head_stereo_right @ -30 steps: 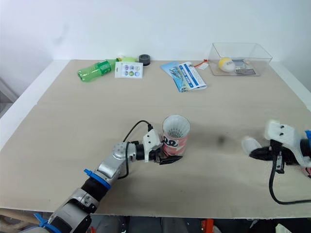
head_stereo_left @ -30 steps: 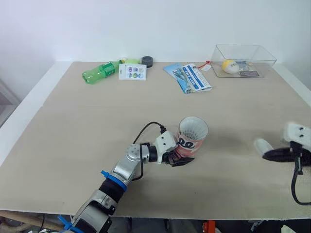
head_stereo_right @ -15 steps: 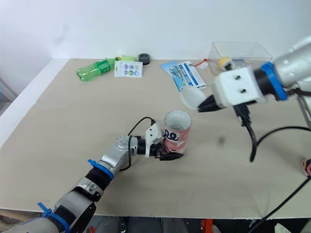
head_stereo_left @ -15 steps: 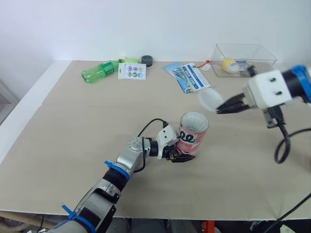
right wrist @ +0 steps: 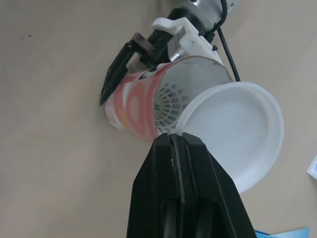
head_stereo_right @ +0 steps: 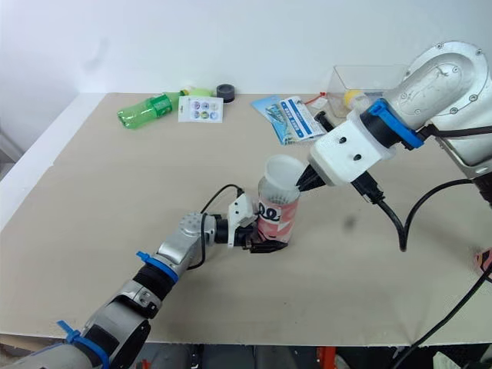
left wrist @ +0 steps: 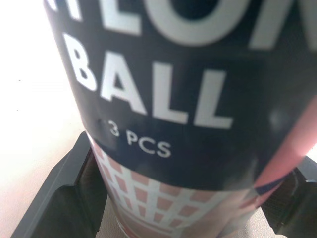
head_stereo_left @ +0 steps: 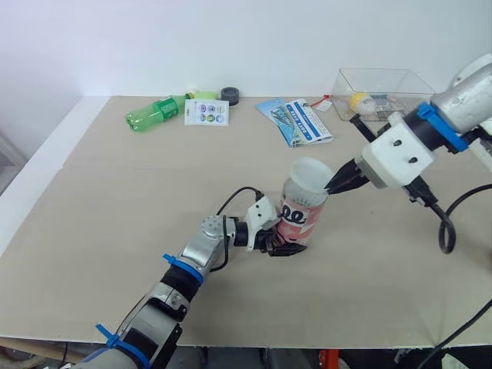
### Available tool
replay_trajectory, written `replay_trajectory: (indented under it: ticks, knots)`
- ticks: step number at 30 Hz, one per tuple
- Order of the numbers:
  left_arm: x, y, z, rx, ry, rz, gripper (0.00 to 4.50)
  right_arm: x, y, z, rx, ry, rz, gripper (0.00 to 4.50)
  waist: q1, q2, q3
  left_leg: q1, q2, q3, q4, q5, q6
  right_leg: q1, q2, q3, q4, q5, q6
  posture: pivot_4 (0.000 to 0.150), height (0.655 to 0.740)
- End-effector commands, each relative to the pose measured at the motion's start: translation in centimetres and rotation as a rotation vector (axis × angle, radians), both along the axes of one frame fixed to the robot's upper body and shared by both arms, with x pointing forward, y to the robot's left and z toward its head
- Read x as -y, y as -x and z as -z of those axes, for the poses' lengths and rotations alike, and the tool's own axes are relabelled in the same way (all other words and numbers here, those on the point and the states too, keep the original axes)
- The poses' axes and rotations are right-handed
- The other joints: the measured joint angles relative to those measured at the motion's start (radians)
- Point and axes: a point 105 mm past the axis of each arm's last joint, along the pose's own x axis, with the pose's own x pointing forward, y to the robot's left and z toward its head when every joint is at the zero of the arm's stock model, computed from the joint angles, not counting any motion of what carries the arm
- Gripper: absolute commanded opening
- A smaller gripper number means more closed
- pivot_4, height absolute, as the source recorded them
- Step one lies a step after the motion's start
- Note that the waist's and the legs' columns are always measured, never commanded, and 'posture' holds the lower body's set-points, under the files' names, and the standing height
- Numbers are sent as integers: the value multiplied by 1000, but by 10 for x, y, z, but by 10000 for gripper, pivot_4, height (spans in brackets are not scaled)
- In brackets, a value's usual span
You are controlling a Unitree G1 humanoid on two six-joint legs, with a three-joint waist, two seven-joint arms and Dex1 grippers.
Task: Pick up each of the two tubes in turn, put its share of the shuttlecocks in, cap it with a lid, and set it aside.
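Observation:
A pink and white shuttlecock tube (head_stereo_left: 301, 219) stands in the middle of the table, tilted a little, with my left gripper (head_stereo_left: 280, 244) shut on its lower part. The left wrist view has the tube's printed wall (left wrist: 173, 99) between the two black fingers (left wrist: 64, 193). A white shuttlecock (right wrist: 168, 101) sits inside the open mouth. My right gripper (head_stereo_left: 332, 184) is shut on the rim of a white lid (head_stereo_left: 310, 174), which is tilted and touches the far right edge of the tube's mouth. In the right wrist view the lid (right wrist: 237, 129) half covers the opening.
Along the table's far side lie a green bottle (head_stereo_left: 150, 114), a white sticker card (head_stereo_left: 206, 112), a black roll (head_stereo_left: 230, 95) and blue leaflets (head_stereo_left: 304, 121). A clear bin (head_stereo_left: 384, 81) with a yellow ball stands at the far right.
My right arm rose from the table's right edge with the lid, swung in over the table, then came down to the tube's mouth. My left gripper kept its hold on the tube.

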Motion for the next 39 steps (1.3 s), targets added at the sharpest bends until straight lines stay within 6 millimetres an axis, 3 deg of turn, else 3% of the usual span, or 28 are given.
replay_trajectory:
  ticks: [1,12,28,33,39]
  knots:
    - [-11,-2,17,-49,-46,-46,36426,-1,7,-4,-9,30,-58,531,-1,0,0,0,0,0,0,0,0,0,0,0,0,0,0,1500,7400]
    - [-12,-2,18,-58,-46,-64,36426,-5,-5,4,-10,70,-95,531,-1,0,0,1,1,0,0,0,0,0,1,0,1,1,-1,1500,7400]
    - [-11,-2,20,-68,-49,-68,36426,-12,5,4,-52,58,-130,531,-1,1,-1,1,1,0,0,0,0,0,1,0,1,1,-2,1500,7400]
    - [-12,-1,22,-73,-53,-69,36426,-12,8,-4,-45,41,-110,531,-1,1,-1,1,1,0,0,0,0,0,1,0,1,1,-2,1500,7400]
    - [-10,-1,21,-78,-51,-66,36426,-6,2,0,-47,60,-77,531,-1,1,-1,1,1,0,0,0,0,0,1,0,1,1,-2,1500,7400]
